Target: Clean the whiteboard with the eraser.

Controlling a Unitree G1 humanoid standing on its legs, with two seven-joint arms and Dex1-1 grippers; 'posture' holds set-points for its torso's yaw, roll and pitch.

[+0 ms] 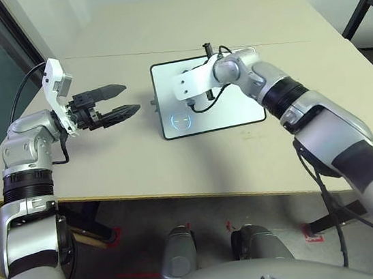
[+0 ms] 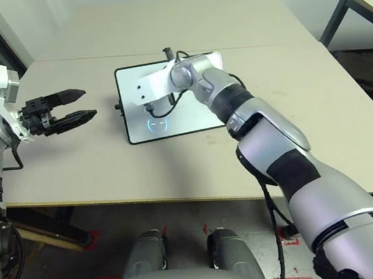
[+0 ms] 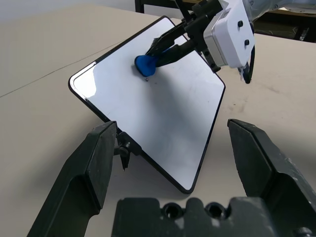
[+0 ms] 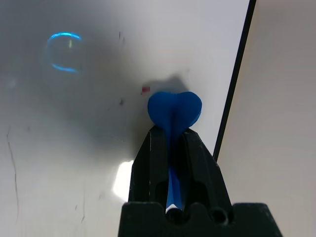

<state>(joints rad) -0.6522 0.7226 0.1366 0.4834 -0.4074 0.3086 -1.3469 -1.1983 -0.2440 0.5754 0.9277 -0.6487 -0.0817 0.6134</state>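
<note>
Right claw (image 4: 172,129): clamped tight on the eraser (image 4: 175,112), the two black fingers pressed flat against its sides so that the blue block bulges out past the tips in a heart-like shape.
Eraser: held over the whiteboard (image 1: 237,108), its blue end at or just above the white surface, near the board's black edge; whether it touches the board cannot be told. A small red speck (image 4: 145,90) sits on the board just beside it.
Right arm: reaches in from the right over the board, the white wrist housing (image 1: 189,84) above the board's middle, the claw pointing down and to the left.
Whiteboard: stands propped at a slant on the table (image 1: 107,164), near its middle, black frame and rounded corners, a small grey knob (image 1: 154,104) on its left side. A faint bluish circle mark (image 1: 182,121) sits near the board's near-left corner, apart from the eraser. A few thin dark scuffs show on the white surface.
Left claw (image 1: 128,99): wide apart and holding nothing, hovering above the table to the left of the board, pointing toward it, well clear of its edge.
Table: pale beige, a seam line running across behind the board.
</note>
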